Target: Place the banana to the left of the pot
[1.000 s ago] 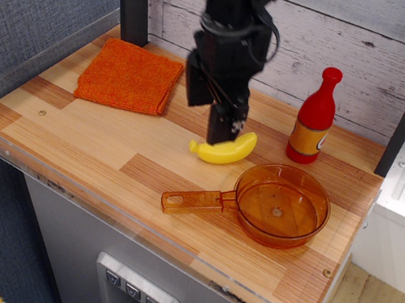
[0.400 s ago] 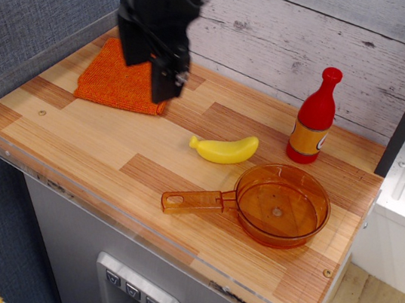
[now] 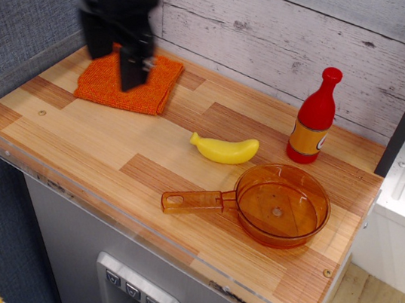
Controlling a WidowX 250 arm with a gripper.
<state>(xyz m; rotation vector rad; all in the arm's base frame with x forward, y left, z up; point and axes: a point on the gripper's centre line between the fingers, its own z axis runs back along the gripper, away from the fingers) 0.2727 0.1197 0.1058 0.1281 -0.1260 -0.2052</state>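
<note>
yellow banana [image 3: 224,149] lies just behind amber pot [image 3: 280,206].

On the table [image 3: 82,141] the banana [image 3: 224,149] lies near the middle, just behind the pot [image 3: 280,205], nearest the rim where the handle [image 3: 195,200] joins it, and apart from both; the handle runs out leftward toward the front edge. The bottle [image 3: 314,119] stands upright behind the pot and to the right of the banana, near the back wall [image 3: 297,28], while the cloth [image 3: 129,80] lies flat at the back left corner, well apart from the banana. The gripper [image 3: 130,72] hangs over the cloth at the far left, well away from banana and pot
</note>
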